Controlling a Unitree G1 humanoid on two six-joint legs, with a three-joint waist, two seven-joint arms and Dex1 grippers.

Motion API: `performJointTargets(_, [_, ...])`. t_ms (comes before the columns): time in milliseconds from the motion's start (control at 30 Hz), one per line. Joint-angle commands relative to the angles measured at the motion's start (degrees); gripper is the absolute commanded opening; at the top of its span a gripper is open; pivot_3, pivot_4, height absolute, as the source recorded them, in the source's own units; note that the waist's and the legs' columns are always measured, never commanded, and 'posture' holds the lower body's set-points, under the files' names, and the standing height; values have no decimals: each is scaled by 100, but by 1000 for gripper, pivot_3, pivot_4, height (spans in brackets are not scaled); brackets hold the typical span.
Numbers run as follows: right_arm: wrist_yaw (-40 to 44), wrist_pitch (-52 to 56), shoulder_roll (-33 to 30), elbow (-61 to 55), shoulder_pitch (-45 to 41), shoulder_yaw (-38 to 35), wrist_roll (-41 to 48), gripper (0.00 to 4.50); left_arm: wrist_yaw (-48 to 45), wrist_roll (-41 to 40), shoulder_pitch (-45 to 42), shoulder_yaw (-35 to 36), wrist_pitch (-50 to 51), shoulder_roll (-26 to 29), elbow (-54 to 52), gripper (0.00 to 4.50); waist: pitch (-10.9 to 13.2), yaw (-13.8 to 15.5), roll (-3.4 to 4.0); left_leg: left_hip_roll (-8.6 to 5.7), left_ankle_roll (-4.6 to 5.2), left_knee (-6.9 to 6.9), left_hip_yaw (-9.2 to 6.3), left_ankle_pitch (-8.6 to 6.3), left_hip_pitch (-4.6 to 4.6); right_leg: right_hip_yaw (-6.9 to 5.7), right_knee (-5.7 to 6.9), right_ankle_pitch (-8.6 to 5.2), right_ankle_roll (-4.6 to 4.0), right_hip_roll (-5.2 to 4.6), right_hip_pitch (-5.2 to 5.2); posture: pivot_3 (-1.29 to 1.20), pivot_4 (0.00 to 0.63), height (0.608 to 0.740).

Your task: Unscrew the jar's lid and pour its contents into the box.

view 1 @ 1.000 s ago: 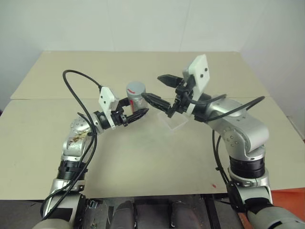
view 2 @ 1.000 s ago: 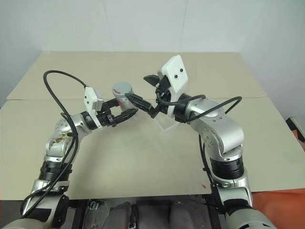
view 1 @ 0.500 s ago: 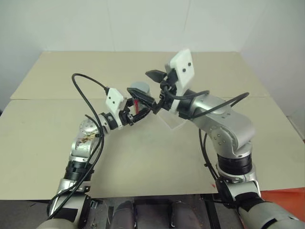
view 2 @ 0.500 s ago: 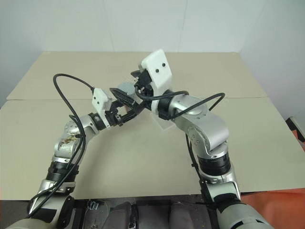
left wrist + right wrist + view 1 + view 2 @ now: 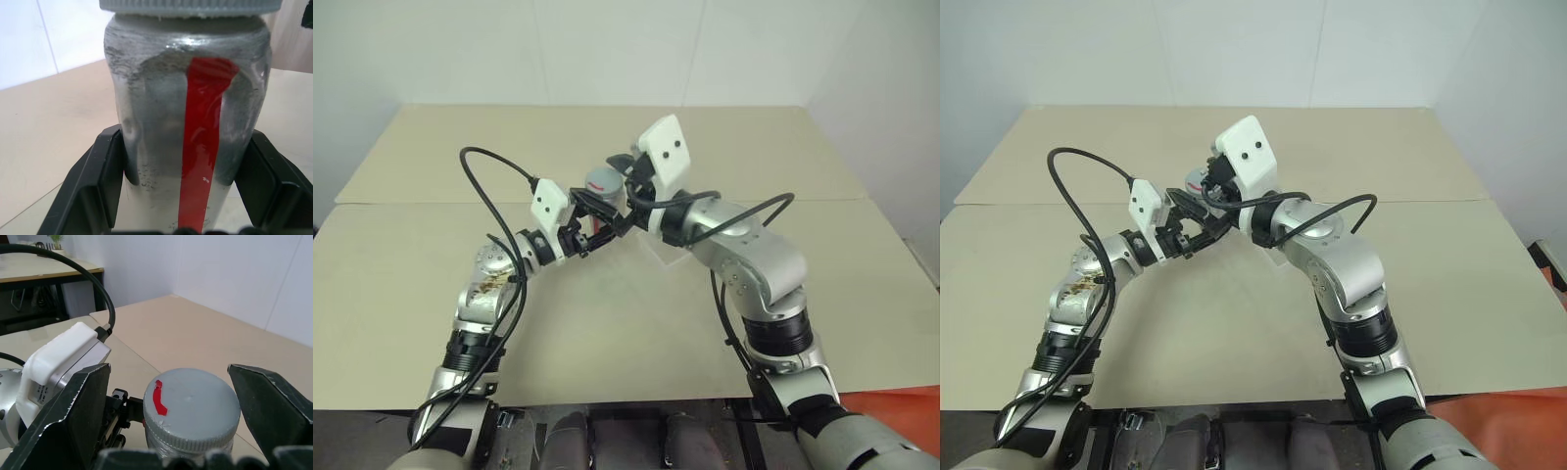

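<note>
While my left tool (image 5: 190,215) pinches the jar (image 5: 188,127), the right tool (image 5: 188,431) straddles the lid (image 5: 191,407), spread; I judge its ribbed rim the grip point, the jar slippery.

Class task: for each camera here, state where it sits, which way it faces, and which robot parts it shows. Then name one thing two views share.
Head cameras: look forward and down at the table; both arms show.
Left wrist: looks along the left pincer, shut on the jar.
Right wrist: looks along the open right pincer straddling the lid.
Shared: both wrist views show the lid.
</note>
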Motion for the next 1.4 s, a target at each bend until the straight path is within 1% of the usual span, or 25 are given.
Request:
performJointTargets(33, [42,-215,18,-4,-150,-30,-76,4487,-74,-53,-35,-20,-83,33,-275,2857,0,0,0,0,0,0,0,0,0,0,-1,0,0,0,0,0,150,740])
performJointTargets(767, [250,-354,14,59,-139,-39,-170,4487,-246,-57,73,-9,-86,96,-338,2857,0,-2,0,0,0,-1,0,0,0,0,0,0,0,0,-1,0,150,740])
performJointTargets(800, [259,-311,30,62,-133,-62,-134,4114,-253,-63,70,-7,-84,102,-343,2857,0,-1,0,0,0,-1,0,0,0,0,0,0,0,0,-1,0,150,740])
performJointTargets(833, [271,-316,29,72,-124,-61,-139,3885,-261,-64,66,-8,-91,106,-346,2857,0,-2,0,0,0,-1,0,0,0,0,0,0,0,0,-1,0,150,740])
performJointTargets(933, [316,-331,13,118,-120,-54,-154,2907,-276,-71,49,-11,-96,100,-352,2857,0,-2,0,0,0,-1,-1,0,0,0,0,0,0,0,-1,0,150,740])
performJointTargets(967, [325,-323,12,133,-122,-63,-148,2761,-278,-72,52,-12,-103,95,-360,2857,0,-2,0,0,0,-1,0,0,0,0,0,0,0,0,0,0,150,740])
performJointTargets(1100, [395,-327,3,226,-167,-112,-114,2760,-351,-116,95,3,-160,108,-412,2857,0,-2,0,0,0,-1,-1,0,0,0,0,0,0,0,-1,0,150,740])
performJointTargets(1200, [747,-408,-115,309,-210,-199,66,2760,-712,-286,150,53,-373,159,-394,2857,0,-3,0,0,0,-1,0,0,0,0,-1,0,0,0,-1,0,150,740])
performJointTargets(1300, [1861,-631,-506,445,-193,-266,514,2760,-1320,-545,143,122,-646,251,-271,2857,0,8,0,0,1,-2,0,0,0,-1,-3,0,0,0,0,0,150,740])
performJointTargets(1400, [2942,-744,-850,597,-165,-282,988,2760,-1780,-956,30,275,-512,323,-209,2857,0,18,0,0,5,0,0,-3,0,-3,-9,0,0,-1,5,0,150,740])
